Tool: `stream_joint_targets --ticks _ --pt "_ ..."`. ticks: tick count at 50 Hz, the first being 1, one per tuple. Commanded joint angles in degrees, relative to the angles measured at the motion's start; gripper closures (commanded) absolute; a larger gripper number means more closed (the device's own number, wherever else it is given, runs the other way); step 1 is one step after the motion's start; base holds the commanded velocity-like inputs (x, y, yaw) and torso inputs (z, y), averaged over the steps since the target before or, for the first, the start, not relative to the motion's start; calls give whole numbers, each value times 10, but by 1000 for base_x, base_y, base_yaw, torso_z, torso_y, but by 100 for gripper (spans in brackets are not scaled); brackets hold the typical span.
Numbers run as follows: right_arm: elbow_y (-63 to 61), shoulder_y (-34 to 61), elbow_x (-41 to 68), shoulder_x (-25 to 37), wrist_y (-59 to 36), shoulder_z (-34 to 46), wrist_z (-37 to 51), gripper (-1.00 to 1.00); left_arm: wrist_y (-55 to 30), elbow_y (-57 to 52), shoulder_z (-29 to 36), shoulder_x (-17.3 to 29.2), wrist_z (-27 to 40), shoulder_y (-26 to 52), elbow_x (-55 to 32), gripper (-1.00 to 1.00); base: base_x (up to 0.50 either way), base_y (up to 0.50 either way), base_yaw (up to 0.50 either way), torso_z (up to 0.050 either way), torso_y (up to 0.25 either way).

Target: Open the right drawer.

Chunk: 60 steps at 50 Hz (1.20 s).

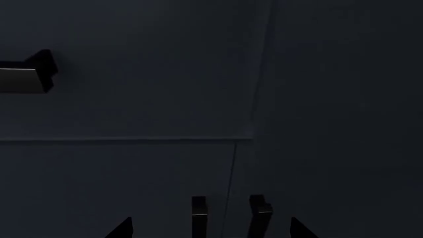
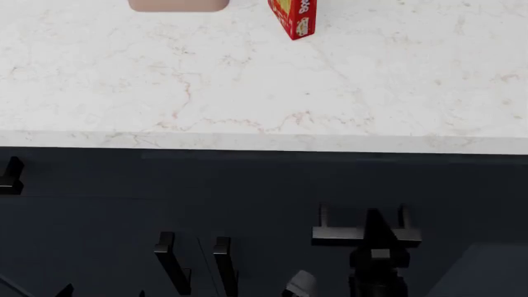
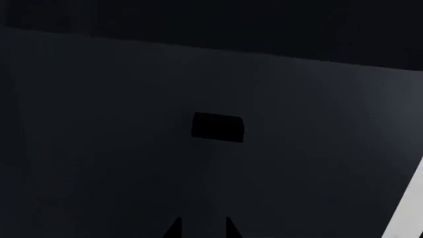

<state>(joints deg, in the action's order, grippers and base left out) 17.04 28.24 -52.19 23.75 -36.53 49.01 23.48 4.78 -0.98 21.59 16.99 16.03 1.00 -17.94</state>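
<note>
The right drawer (image 2: pixel 462 198) has a flat dark navy front under the marble countertop and sits level with the neighbouring fronts. Its short black bar handle (image 2: pixel 338 234) rests on two posts. In the head view my right gripper (image 2: pixel 378 224) points at the middle of that handle and overlaps it. In the right wrist view the handle (image 3: pixel 217 127) is a small black block ahead of my right gripper (image 3: pixel 201 229). Its two fingertips stand a narrow gap apart with nothing between them. My left gripper (image 1: pixel 211 229) is wide open before the navy cabinet fronts.
Two vertical black door handles (image 2: pixel 198 263) stand left of the right arm, also seen in the left wrist view (image 1: pixel 199 215). Another bar handle (image 2: pixel 12 176) shows at far left. On the white countertop (image 2: pixel 247 93) are a red box (image 2: pixel 293 17) and a beige object (image 2: pixel 177 5).
</note>
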Motion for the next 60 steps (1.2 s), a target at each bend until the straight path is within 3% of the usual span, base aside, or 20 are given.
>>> stream_joint_targets --ticks 1,29,60 --pt "-66 -21 -73 -3 -29 37 3 100 2 1 0 1 3 1 -1 -100 0 0 5 0 0" --pt "-194 -84 -113 43 -71 43 -38 100 5 6 4 3 5 4 -3 -100 0 3 3 1 2" --pt "-195 -90 -119 43 -77 44 -37 100 7 4 9 7 9 4 -5 -100 -1 3 4 1 2"
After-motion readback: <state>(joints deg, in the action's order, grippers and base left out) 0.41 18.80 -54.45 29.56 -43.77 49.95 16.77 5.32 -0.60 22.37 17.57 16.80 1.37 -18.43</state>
